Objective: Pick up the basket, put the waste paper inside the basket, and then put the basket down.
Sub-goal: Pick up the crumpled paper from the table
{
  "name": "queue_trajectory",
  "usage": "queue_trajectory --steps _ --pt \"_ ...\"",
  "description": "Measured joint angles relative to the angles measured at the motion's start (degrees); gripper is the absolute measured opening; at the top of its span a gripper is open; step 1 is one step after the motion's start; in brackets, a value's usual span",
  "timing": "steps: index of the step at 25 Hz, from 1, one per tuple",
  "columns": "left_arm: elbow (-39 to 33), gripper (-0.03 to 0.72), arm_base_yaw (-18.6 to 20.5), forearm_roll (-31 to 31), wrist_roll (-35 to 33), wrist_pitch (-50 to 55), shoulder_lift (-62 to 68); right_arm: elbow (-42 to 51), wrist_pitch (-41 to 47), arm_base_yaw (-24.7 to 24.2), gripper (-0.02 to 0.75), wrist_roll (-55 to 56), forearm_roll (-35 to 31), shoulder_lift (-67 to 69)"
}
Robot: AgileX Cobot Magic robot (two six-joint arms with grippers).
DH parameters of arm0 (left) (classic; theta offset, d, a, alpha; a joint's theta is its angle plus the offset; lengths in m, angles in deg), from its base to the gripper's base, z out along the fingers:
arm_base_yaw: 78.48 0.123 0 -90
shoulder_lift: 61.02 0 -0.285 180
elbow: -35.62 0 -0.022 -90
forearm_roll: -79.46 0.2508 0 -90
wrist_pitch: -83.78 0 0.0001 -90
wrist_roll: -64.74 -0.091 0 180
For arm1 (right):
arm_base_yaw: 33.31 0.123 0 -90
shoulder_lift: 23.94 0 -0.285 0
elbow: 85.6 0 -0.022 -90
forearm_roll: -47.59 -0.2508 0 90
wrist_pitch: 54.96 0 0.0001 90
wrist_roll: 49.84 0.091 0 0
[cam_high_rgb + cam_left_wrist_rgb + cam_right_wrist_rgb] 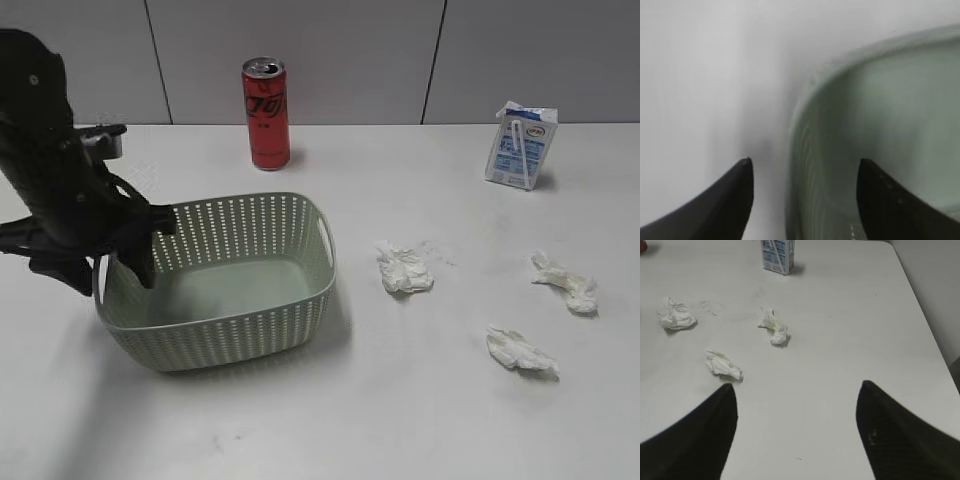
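Left claw [802, 200] wide astride basket [805, 150] rim; right claw [795, 430] wide, ext. view w/o it.

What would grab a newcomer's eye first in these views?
The black left gripper straddles the left wall of the pale sage-green perforated plastic basket, jaws open. Three crumpled white tissue wads lie loose on the table to its right. Behind stand a red drink can and a blue-white carton.

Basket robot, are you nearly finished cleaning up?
Not nearly. Nothing is done: the basket is empty and sits on the table. In hand: the left gripper is open, its fingers straddling the basket's left wall. Left: lifting it, putting in all three wads of waste paper, and setting it down.
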Motion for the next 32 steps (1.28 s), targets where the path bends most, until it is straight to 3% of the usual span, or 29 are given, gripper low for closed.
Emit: queue_trajectory --steps 7,9,12,21,23,25,32 --pt "0.98 0.457 0.00 0.06 0.63 -0.45 5.89 0.00 0.00 0.00 0.560 0.00 -0.07 0.00" --pt "1.05 0.390 0.00 0.00 0.61 -0.45 6.06 0.00 0.00 0.00 0.560 0.00 -0.12 0.00" --pt "1.44 0.230 0.00 -0.07 0.90 -0.22 5.96 0.00 0.00 0.00 0.560 0.00 -0.12 0.00" --pt "1.44 0.217 -0.06 0.12 0.98 2.35 1.96 0.00 0.00 0.00 0.560 0.00 -0.16 0.00" --pt "1.44 0.085 -0.06 0.28 0.98 3.82 0.68 0.00 0.00 0.00 0.560 0.00 -0.16 0.00" --pt "1.44 0.027 -0.06 0.72 0.93 5.16 -0.38 0.00 0.00 0.00 0.560 0.00 -0.16 0.00" --pt "1.44 0.006 -0.06 1.15 0.93 7.08 -2.60 0.00 0.00 0.00 0.559 0.00 -0.16 0.00"
